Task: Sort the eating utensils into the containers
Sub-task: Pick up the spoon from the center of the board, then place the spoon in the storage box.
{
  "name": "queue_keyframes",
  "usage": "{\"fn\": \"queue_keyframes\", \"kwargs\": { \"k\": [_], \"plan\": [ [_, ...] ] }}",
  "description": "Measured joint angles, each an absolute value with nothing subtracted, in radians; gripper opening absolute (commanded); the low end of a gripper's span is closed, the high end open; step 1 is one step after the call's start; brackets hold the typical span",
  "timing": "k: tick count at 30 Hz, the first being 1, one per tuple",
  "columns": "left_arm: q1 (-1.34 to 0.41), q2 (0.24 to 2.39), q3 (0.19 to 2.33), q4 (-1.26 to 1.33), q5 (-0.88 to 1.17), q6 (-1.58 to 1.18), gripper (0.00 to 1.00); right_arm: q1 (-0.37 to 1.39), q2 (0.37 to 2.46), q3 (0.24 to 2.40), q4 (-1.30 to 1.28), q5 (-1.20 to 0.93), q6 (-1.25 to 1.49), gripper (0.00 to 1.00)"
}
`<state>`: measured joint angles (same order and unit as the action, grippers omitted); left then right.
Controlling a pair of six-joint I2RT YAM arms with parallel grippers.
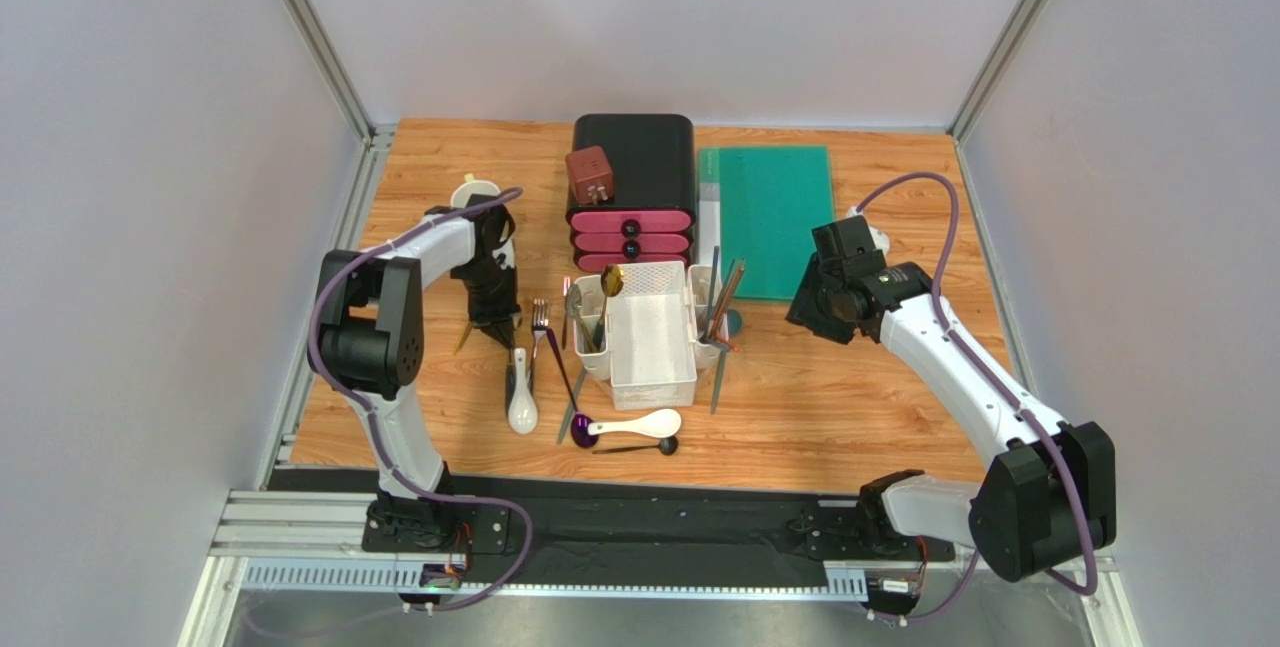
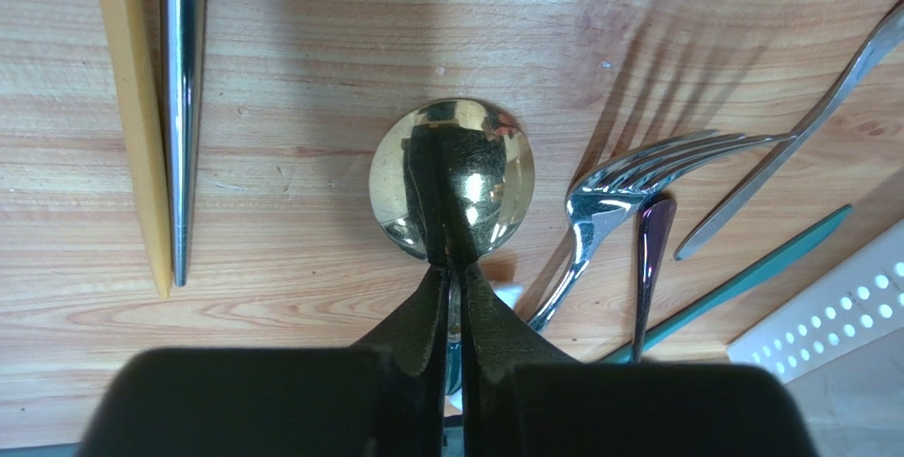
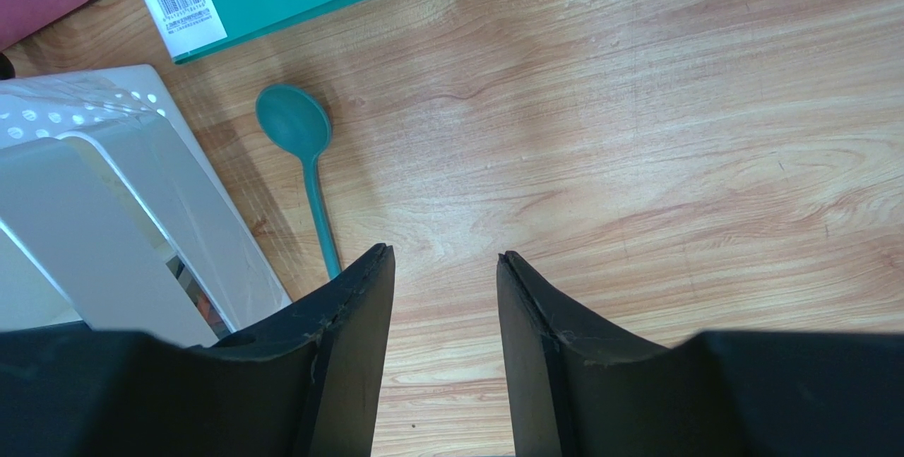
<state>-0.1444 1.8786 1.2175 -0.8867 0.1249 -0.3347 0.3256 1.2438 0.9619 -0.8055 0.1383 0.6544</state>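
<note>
My left gripper (image 2: 451, 264) is shut on the handle of a gold spoon (image 2: 451, 176), whose bowl lies just above the wood; from above, this gripper (image 1: 489, 320) sits left of the white caddy (image 1: 655, 377). Beside the spoon lie a silver fork (image 2: 626, 176), a purple spoon handle (image 2: 649, 266), a wooden chopstick (image 2: 133, 118) and a metal chopstick (image 2: 180, 107). White soup spoons (image 1: 522, 395) (image 1: 639, 424) rest in front of the caddy. My right gripper (image 3: 444, 261) hangs open and empty right of the caddy (image 3: 127, 213), near a teal spoon (image 3: 302, 150).
A black-and-pink drawer box (image 1: 633, 190) stands behind the caddy, with a teal board (image 1: 769, 220) to its right and a pale mug (image 1: 478, 200) at the back left. Chopsticks (image 1: 724, 302) stick out of the caddy's right side bin.
</note>
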Motion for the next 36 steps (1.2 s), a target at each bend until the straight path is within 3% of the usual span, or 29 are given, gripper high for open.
{"fn": "queue_keyframes", "kwargs": {
  "k": [11, 27, 36],
  "plan": [
    [-0.144, 1.803, 1.2, -0.894, 0.13, -0.335, 0.0, 0.326, 1.251, 0.962, -0.804, 0.138, 0.654, 0.45],
    [-0.145, 1.098, 1.234, -0.828, 0.214, -0.45, 0.0, 0.326, 1.31, 1.009, -0.802, 0.105, 0.654, 0.44],
    [-0.255, 1.004, 1.11, -0.587, 0.21, -0.561, 0.0, 0.326, 1.367, 1.037, -0.802, 0.066, 0.658, 0.43]
  ]
}}
